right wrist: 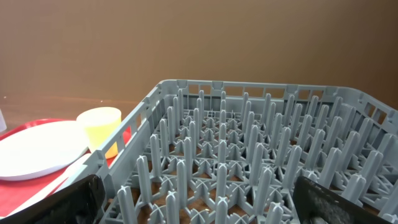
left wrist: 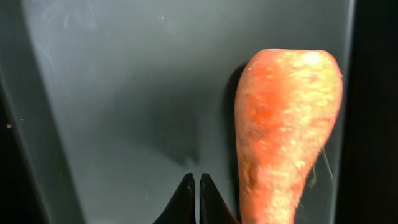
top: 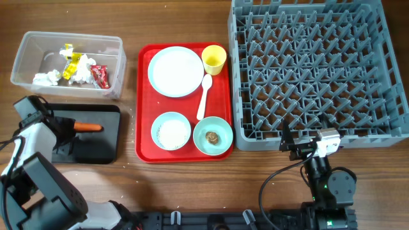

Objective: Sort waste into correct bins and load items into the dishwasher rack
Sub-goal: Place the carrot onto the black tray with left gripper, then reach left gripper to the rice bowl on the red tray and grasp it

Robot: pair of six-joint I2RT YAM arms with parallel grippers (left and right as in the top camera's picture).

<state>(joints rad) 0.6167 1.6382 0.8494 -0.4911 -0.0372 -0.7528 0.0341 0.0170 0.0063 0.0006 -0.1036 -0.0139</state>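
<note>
An orange carrot [top: 88, 127] lies in the shallow black tray [top: 102, 150] at the left. My left gripper [top: 66, 126] is over the tray at the carrot's left end. In the left wrist view its fingers [left wrist: 196, 199] are shut and empty, with the carrot [left wrist: 286, 130] lying beside them on the tray floor [left wrist: 124, 112]. The clear tub [top: 29, 48] holds red and yellow wrappers [top: 99, 75] and white tissue [top: 46, 78]. My right gripper [top: 294, 145] is open and empty at the front edge of the grey rack [top: 316, 67], and its wrist view [right wrist: 205, 205] looks over the rack's pegs [right wrist: 249, 143].
The red serving tray [top: 144, 102] holds the pale-blue plate [top: 175, 71], yellow cup [top: 214, 59], white spoon [top: 204, 96], a pale-blue bowl [top: 170, 131] with rice and a mint-green bowl [top: 213, 135] with a brown lump [top: 212, 136]. The cup [right wrist: 102, 127] and plate [right wrist: 37, 149] also show in the right wrist view.
</note>
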